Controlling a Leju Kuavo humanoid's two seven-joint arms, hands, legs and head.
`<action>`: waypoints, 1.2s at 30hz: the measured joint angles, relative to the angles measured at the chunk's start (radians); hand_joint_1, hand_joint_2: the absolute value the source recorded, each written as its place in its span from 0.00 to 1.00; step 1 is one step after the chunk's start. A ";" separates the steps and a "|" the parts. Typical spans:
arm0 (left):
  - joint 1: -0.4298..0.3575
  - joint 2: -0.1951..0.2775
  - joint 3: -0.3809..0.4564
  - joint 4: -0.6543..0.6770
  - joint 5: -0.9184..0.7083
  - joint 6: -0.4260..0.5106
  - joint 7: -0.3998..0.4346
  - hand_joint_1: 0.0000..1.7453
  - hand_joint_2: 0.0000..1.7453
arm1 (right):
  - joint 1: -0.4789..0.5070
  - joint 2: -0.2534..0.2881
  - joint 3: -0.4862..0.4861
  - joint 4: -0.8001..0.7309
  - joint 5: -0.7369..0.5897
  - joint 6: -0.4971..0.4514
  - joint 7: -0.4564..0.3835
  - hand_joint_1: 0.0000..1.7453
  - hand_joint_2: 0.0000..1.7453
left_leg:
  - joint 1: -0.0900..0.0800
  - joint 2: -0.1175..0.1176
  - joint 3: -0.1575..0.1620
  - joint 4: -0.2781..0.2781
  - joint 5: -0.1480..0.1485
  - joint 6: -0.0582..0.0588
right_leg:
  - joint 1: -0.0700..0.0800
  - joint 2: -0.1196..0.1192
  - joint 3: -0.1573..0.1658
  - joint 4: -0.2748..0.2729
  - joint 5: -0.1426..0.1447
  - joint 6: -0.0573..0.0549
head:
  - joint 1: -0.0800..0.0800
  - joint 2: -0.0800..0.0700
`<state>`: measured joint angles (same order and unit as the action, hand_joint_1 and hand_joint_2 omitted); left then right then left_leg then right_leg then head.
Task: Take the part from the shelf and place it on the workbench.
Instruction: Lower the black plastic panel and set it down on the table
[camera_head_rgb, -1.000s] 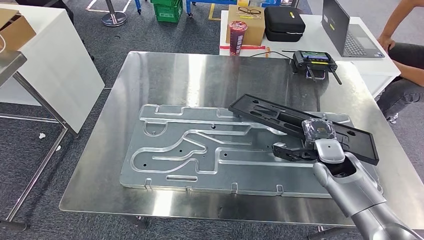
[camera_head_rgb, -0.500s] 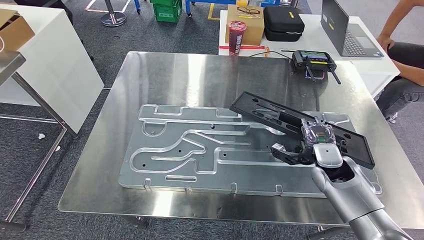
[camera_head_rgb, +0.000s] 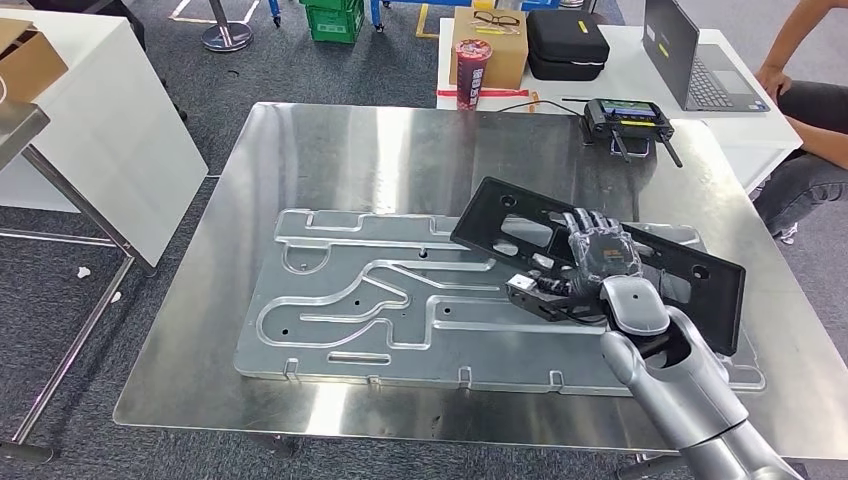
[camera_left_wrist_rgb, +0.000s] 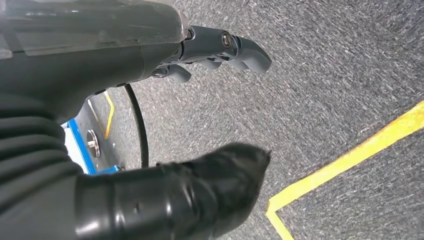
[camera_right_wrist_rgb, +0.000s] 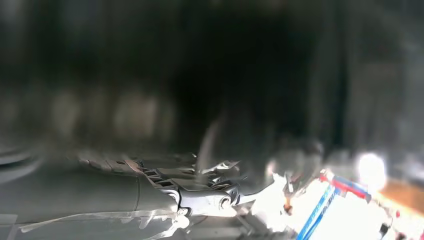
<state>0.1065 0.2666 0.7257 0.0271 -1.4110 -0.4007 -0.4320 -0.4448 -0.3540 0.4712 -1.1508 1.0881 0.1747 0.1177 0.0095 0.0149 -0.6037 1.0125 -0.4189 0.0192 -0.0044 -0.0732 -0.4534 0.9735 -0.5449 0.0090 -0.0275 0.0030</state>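
Observation:
The part is a long flat black plastic panel (camera_head_rgb: 520, 222) with cut-outs. It is tilted up over the right half of the metal workbench (camera_head_rgb: 400, 140). My right hand (camera_head_rgb: 590, 262) grips it near its middle, thumb under the near edge and fingers over the top face. The right wrist view is dark and blurred; the panel (camera_right_wrist_rgb: 250, 90) fills it close above the fingers (camera_right_wrist_rgb: 200, 192). My left hand (camera_left_wrist_rgb: 210, 45) hangs over grey carpet with fingers apart and holds nothing.
A large stamped aluminium plate (camera_head_rgb: 400, 300) lies on the workbench under the panel. A black controller (camera_head_rgb: 625, 118) sits at the bench's far right corner. Behind stand a white table with a laptop (camera_head_rgb: 690, 60), a black case (camera_head_rgb: 565, 45), a cardboard box (camera_head_rgb: 490, 45) and a red cup (camera_head_rgb: 470, 72). A person (camera_head_rgb: 810, 100) sits at the right.
My right hand has rolled and moved left, and the black panel has tipped, its top face now turned toward the camera.

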 joint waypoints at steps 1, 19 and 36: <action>0.001 -0.001 0.000 0.000 0.001 0.001 -0.001 0.00 0.00 | 0.000 0.004 0.001 -0.016 0.008 -0.015 0.003 0.00 0.00 | 0.000 0.000 0.000 0.000 0.000 0.000 | 0.000 0.000 0.000 0.000 0.000 0.000 | 0.000 0.000; -0.010 -0.027 0.000 0.000 -0.021 0.024 -0.011 0.00 0.00 | -0.052 0.156 0.183 -0.504 -0.017 -0.025 0.026 0.00 0.00 | -0.007 0.002 0.000 0.003 -0.008 0.002 | -0.007 0.001 0.000 -0.001 -0.003 0.003 | 0.000 0.000; -0.026 -0.042 0.000 0.000 -0.034 0.024 -0.025 0.00 0.00 | -0.080 0.180 0.346 -0.677 -0.099 -0.020 0.016 0.00 0.00 | 0.000 -0.031 0.029 0.001 -0.022 -0.012 | -0.001 0.073 -0.098 0.060 0.058 -0.015 | 0.000 0.000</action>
<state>0.0801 0.2246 0.7259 0.0271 -1.4451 -0.3768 -0.4571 -0.5250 -0.1736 0.8169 -1.8279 0.9894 0.1546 0.1339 0.0098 -0.0160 -0.5749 1.0131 -0.4414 0.0076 -0.0058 -0.0003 -0.5515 1.0334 -0.4873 -0.0055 -0.0272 0.0031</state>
